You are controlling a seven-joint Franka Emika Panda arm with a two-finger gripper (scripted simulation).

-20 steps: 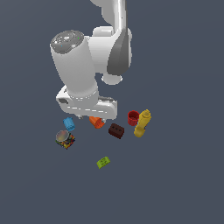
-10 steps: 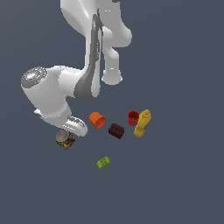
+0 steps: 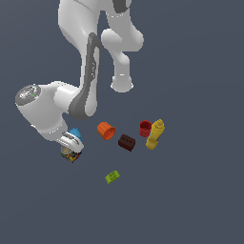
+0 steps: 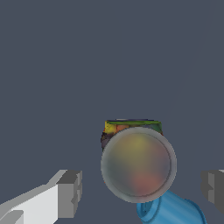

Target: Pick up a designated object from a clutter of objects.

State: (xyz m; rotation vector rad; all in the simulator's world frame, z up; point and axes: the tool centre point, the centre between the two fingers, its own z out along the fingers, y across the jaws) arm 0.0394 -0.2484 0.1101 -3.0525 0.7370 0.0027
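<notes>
The end effector [image 4: 141,188] hangs spread wide above the multicoloured block [image 4: 133,128], fingers either side, grasping nothing. A blue cylinder [image 4: 171,211] touches the block; the orange cup [image 3: 106,130] sits well apart.

Glossy white rounded arm [image 3: 83,43] segments with dark grey joint bands, grey-capped wrist, grey-padded white fingers [image 4: 70,193]

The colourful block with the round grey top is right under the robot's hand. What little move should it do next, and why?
Probably go straight down. In the wrist view the multicoloured block sits between the open end effector fingers, which do not yet touch it. The blue cylinder lies close beside it, so lowering carefully seems wise.
</notes>
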